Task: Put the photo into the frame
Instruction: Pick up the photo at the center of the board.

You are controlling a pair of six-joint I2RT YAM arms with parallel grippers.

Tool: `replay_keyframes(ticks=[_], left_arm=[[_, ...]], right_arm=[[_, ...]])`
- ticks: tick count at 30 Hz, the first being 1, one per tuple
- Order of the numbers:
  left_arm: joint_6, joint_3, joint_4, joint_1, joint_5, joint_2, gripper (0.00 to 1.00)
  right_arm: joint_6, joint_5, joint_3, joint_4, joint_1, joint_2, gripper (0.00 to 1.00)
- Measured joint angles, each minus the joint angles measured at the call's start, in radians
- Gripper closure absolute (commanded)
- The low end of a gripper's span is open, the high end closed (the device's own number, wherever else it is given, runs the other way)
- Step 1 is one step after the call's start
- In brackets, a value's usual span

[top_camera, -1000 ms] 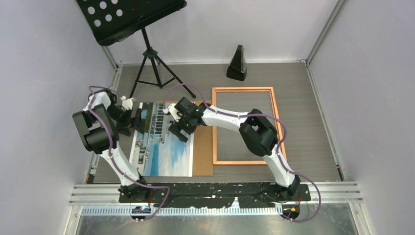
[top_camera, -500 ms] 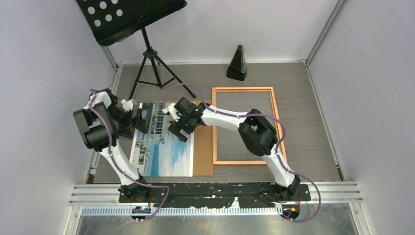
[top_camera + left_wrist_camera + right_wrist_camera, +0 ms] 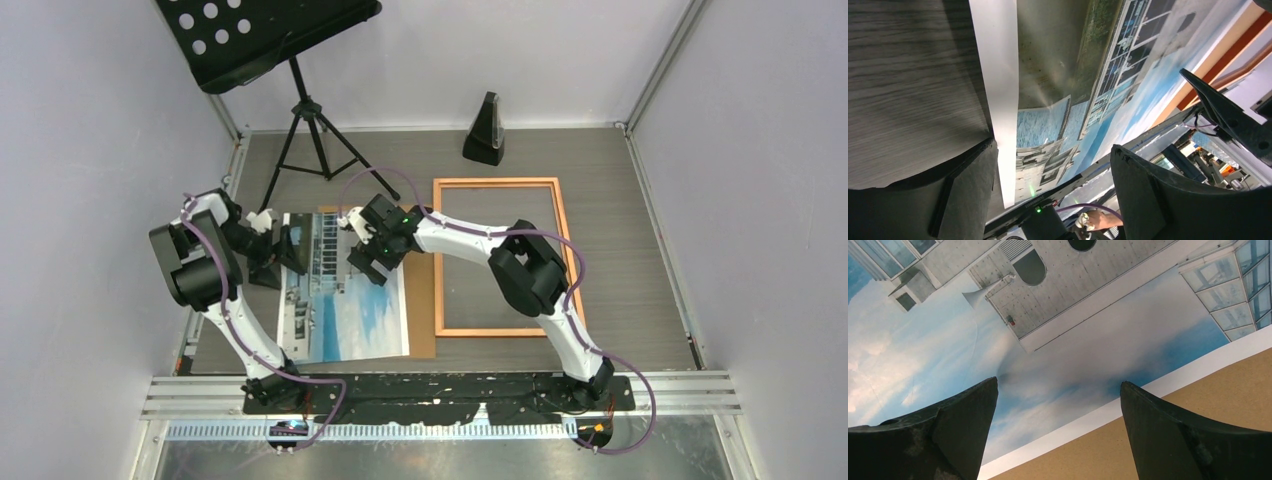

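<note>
The photo [image 3: 345,315] lies flat, slightly askew, partly on a brown backing board [image 3: 421,322] left of centre. The copper-orange frame [image 3: 500,182] lies empty on the table to the right. My left gripper [image 3: 283,250] is open at the photo's left edge. In the left wrist view the white border [image 3: 998,100] runs between its fingers [image 3: 963,195]. My right gripper [image 3: 370,266] is open and low over the photo's far right part. In the right wrist view its jaws straddle the photo's [image 3: 1073,340] white border and the board [image 3: 1198,405].
A black music stand [image 3: 270,30] on a tripod [image 3: 312,135] stands at the back left. A black metronome [image 3: 484,130] stands at the back centre. Walls close in the table on the left, back and right.
The photo has turned and slid a little to the right on the board; its near right corner now lies further right. Both grippers shifted slightly with it and stay open.
</note>
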Motion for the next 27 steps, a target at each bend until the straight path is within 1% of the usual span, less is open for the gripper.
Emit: replay_keyframes(ticks=[4, 12, 20, 27], left_arm=[[0.014, -0.008, 0.0, 0.0, 0.046, -0.024, 0.22], [0.089, -0.01, -0.011, 0.0, 0.142, -0.055, 0.25], [0.211, -0.001, -0.068, 0.0, 0.22, -0.055, 0.24], [0.319, 0.04, -0.143, -0.001, 0.307, -0.066, 0.24]], right_arm=[[0.003, -0.005, 0.0, 0.0, -0.011, 0.0, 0.01], [0.014, -0.024, 0.0, 0.001, -0.023, 0.0, 0.0], [0.023, -0.063, 0.0, 0.002, -0.038, 0.0, 0.0], [0.04, -0.114, -0.001, 0.011, -0.058, 0.0, 0.0]])
